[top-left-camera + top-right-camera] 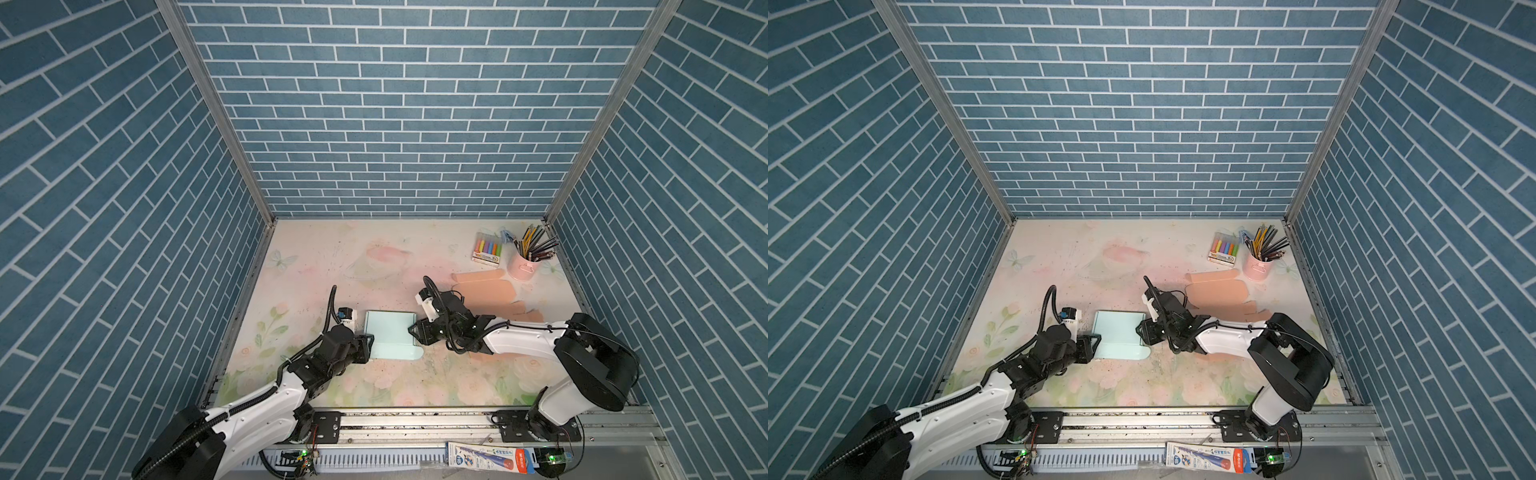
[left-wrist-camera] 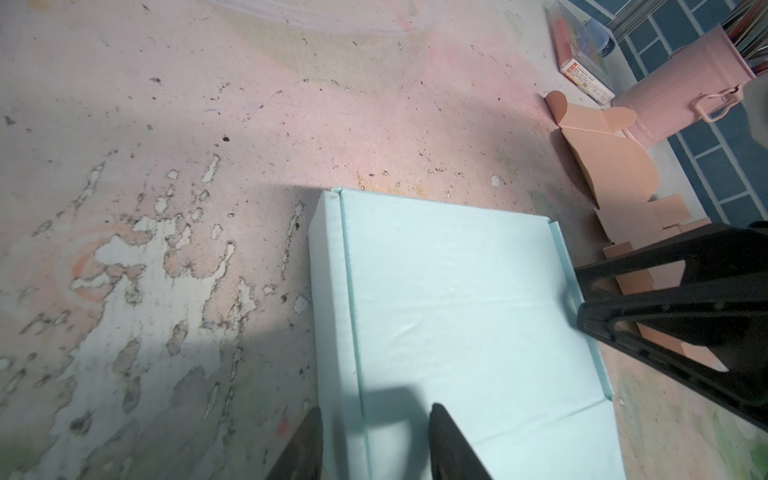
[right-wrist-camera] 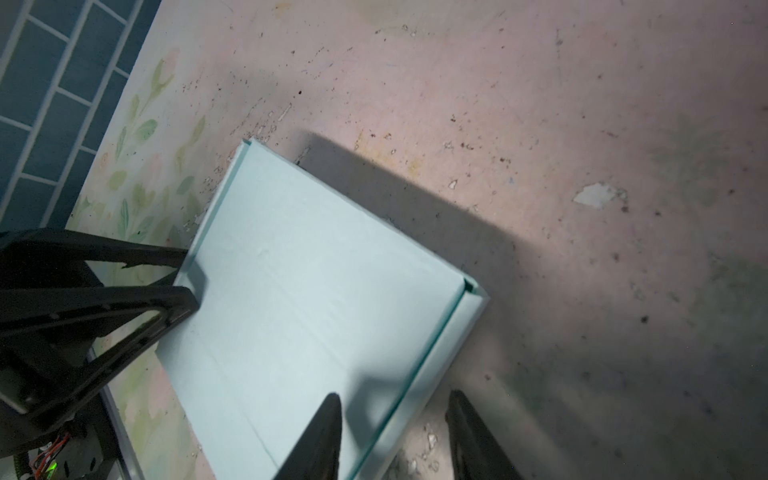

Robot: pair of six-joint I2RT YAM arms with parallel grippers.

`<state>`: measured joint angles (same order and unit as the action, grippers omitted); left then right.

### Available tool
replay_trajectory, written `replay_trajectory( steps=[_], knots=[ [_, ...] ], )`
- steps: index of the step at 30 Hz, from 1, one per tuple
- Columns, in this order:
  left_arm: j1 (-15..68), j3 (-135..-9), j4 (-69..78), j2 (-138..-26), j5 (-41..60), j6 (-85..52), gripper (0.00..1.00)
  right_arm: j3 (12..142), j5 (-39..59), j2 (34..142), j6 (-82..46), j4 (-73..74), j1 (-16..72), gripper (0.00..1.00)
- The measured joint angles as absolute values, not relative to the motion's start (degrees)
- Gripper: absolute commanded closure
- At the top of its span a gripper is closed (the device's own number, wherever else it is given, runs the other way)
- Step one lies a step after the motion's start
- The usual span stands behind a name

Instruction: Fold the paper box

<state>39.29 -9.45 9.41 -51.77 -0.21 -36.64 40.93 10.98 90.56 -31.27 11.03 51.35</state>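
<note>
A light blue paper box [image 1: 390, 334] [image 1: 1119, 334] lies flat on the mat between both arms, its two side flaps folded up into narrow walls. My left gripper [image 1: 368, 347] [image 1: 1094, 345] is at its left edge. In the left wrist view the box [image 2: 457, 311] fills the middle, and the left gripper [image 2: 374, 415] stands open astride the left wall, one finger outside and one over the panel. My right gripper [image 1: 413, 330] [image 1: 1140, 330] is at the right edge. In the right wrist view it [image 3: 395, 399] is open astride the right wall of the box [image 3: 311, 299].
A flat salmon box blank [image 1: 490, 291] lies behind the right arm. A pink cup of pencils [image 1: 525, 264] and a marker pack [image 1: 487, 249] stand at the back right corner. A printed packet [image 1: 490, 457] rests on the front rail.
</note>
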Motion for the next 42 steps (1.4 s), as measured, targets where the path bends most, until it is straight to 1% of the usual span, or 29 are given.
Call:
replay_trajectory(
  steps=[15,19,23,26,30,35,40,42],
  knots=[
    [39.75,-9.63,9.32,-51.88,-0.12,-36.67,0.59,44.45,11.25,94.39,-31.05,11.16,50.68,0.58],
    [39.75,-9.74,9.1,-51.88,-0.16,-36.64,0.59,44.45,11.25,94.52,-31.05,11.09,50.46,0.56],
    [39.79,-10.57,7.01,-51.68,-0.95,-36.47,0.47,44.45,10.63,94.39,-30.68,10.37,50.13,0.49],
    [39.83,-11.42,4.16,-50.54,-2.13,-36.32,0.43,44.36,9.82,93.01,-30.61,8.49,50.09,0.42],
    [40.1,-12.53,-0.05,-47.05,-4.1,-36.12,0.36,44.16,7.18,89.23,-30.22,5.74,50.92,0.38],
    [41.52,-13.82,-4.82,-41.67,-5.63,-36.4,0.35,44.14,2.2,84.84,-30.0,0.25,54.0,0.36],
    [45.69,-14.61,-6.81,-41.65,-6.35,-37.19,0.35,43.81,0.19,82.65,-30.39,-2.68,57.65,0.31],
    [47.29,-14.63,-7.07,-42.37,-6.42,-37.6,0.34,43.68,-0.82,82.63,-30.89,-3.6,59.27,0.31]
  ],
)
